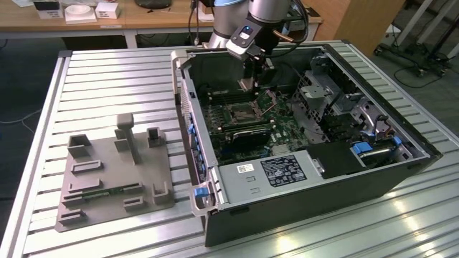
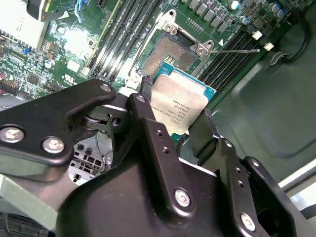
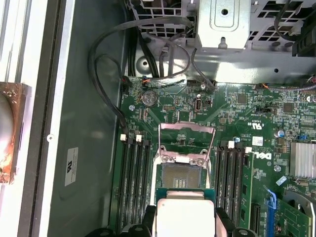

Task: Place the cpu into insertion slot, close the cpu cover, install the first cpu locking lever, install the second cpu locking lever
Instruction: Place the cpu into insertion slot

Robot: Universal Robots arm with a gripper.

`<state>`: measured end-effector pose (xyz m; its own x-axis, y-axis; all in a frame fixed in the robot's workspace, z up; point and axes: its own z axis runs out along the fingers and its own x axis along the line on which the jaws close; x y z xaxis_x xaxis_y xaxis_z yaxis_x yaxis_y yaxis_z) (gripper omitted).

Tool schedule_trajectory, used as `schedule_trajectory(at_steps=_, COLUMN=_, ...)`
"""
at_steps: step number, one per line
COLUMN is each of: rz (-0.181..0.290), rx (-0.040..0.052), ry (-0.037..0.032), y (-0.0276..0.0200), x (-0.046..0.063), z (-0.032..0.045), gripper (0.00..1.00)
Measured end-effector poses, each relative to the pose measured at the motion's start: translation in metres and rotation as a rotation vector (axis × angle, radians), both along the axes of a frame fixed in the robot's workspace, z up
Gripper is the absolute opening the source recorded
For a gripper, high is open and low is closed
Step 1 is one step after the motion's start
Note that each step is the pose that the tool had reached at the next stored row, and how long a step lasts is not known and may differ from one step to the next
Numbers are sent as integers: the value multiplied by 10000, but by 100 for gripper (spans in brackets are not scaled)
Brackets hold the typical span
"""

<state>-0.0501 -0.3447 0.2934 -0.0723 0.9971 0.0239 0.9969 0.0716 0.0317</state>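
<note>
My gripper (image 1: pixel 248 80) is shut on the cpu (image 2: pixel 177 106), a thin square chip with a silver top and green edge, held by two opposite edges between the black fingers (image 2: pixel 148 123). It hangs inside the open computer case, a little above the insertion slot (image 3: pixel 180 177), whose dark centre lies bare. In the first wrist view the cpu (image 3: pixel 185 215) sits just off the slot's near edge. The cpu cover (image 3: pixel 187 127) is swung up and open at the slot's far side. A thin locking lever (image 2: pixel 237 50) stands out beside the slot (image 2: pixel 175 52).
Long black memory slots (image 3: pixel 136 182) flank the socket on both sides. A black card (image 1: pixel 251 134) lies further along the board, and a metal drive cage (image 1: pixel 319 86) rises at the exterior view's right. A grey fixture tray (image 1: pixel 115 172) rests on the slatted table outside the case.
</note>
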Motion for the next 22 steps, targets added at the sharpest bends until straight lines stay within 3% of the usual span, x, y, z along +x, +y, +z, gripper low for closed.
schedule_trajectory(at_steps=9, rz=1, rx=3, ry=-1, y=1, x=0, z=-18, gripper=54)
schedule_trajectory(at_steps=14, rz=-91, rx=2, ry=42, y=14, x=3, z=-100, gripper=54)
schedule_trajectory(at_steps=22, rz=-773, rx=3, ry=63, y=27, x=9, z=-246, gripper=54)
